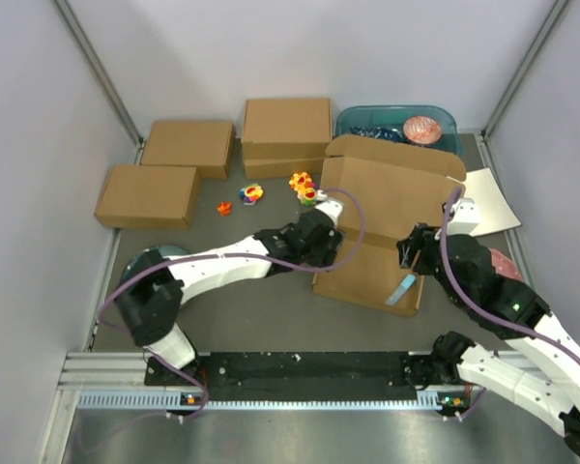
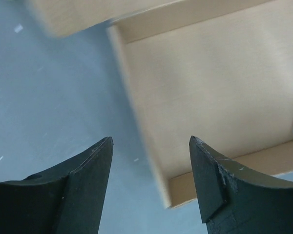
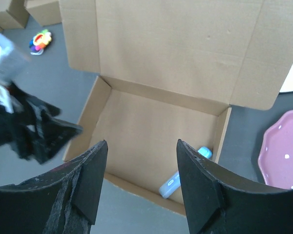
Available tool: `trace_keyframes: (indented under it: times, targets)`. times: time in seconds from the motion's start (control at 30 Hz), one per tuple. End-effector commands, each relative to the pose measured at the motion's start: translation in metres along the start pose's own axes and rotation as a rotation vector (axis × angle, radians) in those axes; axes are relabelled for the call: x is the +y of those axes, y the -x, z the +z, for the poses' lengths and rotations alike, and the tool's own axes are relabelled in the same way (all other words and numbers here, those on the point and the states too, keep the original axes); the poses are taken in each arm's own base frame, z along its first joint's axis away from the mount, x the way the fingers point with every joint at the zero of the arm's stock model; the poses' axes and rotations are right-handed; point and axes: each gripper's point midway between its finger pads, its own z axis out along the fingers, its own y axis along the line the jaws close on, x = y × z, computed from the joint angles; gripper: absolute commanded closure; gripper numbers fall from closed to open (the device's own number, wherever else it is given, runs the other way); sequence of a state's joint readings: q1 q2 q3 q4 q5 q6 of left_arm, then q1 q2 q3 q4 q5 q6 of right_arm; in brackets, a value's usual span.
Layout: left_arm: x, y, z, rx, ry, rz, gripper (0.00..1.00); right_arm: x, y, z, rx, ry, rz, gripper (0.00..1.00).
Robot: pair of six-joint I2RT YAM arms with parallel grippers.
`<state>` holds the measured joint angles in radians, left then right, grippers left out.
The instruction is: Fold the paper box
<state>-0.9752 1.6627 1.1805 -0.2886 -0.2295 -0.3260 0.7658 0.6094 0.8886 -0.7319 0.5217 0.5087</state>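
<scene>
The paper box [image 1: 367,271] lies open right of the table's middle, its walls upright and its hinged lid [image 1: 391,188] leaning back. A light blue tube [image 1: 403,288] rests inside at the near right corner. My left gripper [image 1: 321,237] stands open just outside the box's left wall. In the left wrist view the gripper [image 2: 151,141] frames a box [image 2: 215,83] corner without touching it. My right gripper [image 3: 141,144] hangs open above the box floor [image 3: 151,126], holding nothing. In that view the tube [image 3: 178,178] lies by the right wall.
Four ready-made cardboard boxes [image 1: 147,195], [image 1: 188,145], [image 1: 286,135] stand at the back left. A teal bin [image 1: 396,124] sits behind the lid, a white sheet [image 1: 488,198] to its right. Small colourful toys [image 1: 251,193], [image 1: 304,187] lie left of the lid. A pink plate [image 3: 283,156] is on the right.
</scene>
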Motion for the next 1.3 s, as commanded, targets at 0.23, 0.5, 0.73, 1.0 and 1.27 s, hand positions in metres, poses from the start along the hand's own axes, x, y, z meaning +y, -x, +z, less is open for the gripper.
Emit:
trace_keyframes:
  times: [0.23,0.5,0.73,1.0,1.27]
  targets:
    - [0.042,0.019,-0.011,-0.135,-0.172,-0.137,0.3,-0.003,-0.023,0.007,0.046,-0.017,0.026,0.41]
    - [0.032,0.027,-0.005,-0.156,-0.233,-0.177,0.3,-0.002,-0.037,0.007,0.075,0.006,0.053,0.41]
    - [0.025,-0.008,0.025,-0.029,-0.24,-0.184,0.34,0.0,-0.041,0.007,0.085,0.02,0.063,0.41]
    - [0.027,-0.039,0.039,0.075,-0.143,-0.14,0.48,0.0,-0.04,0.005,0.079,0.027,0.062,0.41]
    - [0.073,-0.061,0.006,0.128,0.084,-0.084,0.75,-0.003,-0.049,0.008,0.092,0.022,0.066,0.41]
